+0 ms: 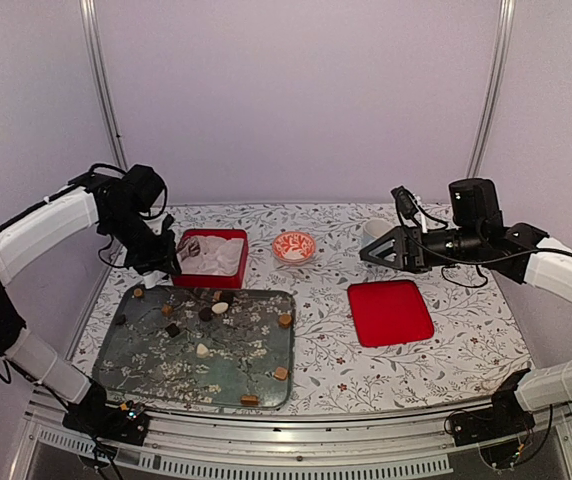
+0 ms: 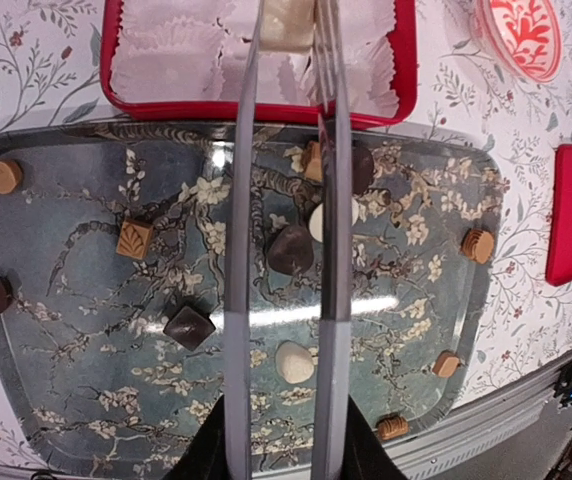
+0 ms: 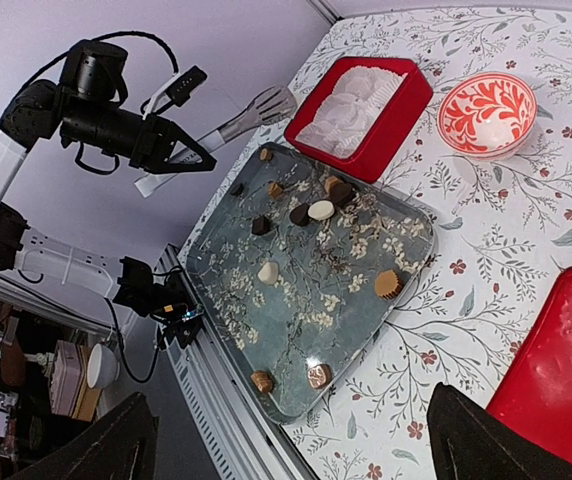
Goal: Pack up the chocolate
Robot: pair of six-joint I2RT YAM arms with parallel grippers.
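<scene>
Several pieces of chocolate, dark, caramel and cream-white, lie scattered on the blue-grey flowered tray [image 1: 126, 350], among them a dark lump [image 2: 290, 249] and a white lump [image 2: 294, 362]. My left gripper [image 2: 278, 452] is shut on long metal tongs [image 2: 241, 250]. Their tips reach over the red box [image 2: 111, 60] lined with white paper cups, and a cream-white piece [image 2: 286, 22] sits between them. My right gripper [image 1: 376, 250] hovers open and empty above the table, right of the tray, with nothing between its fingers [image 3: 506, 440].
A red lid [image 1: 390, 312] lies flat to the right of the tray. The red-and-white patterned bowl [image 1: 294, 246] stands behind it, beside the red box. A white cup [image 1: 374, 230] stands at the back, close to my right gripper. The tray's near edge lies by the table's front rail.
</scene>
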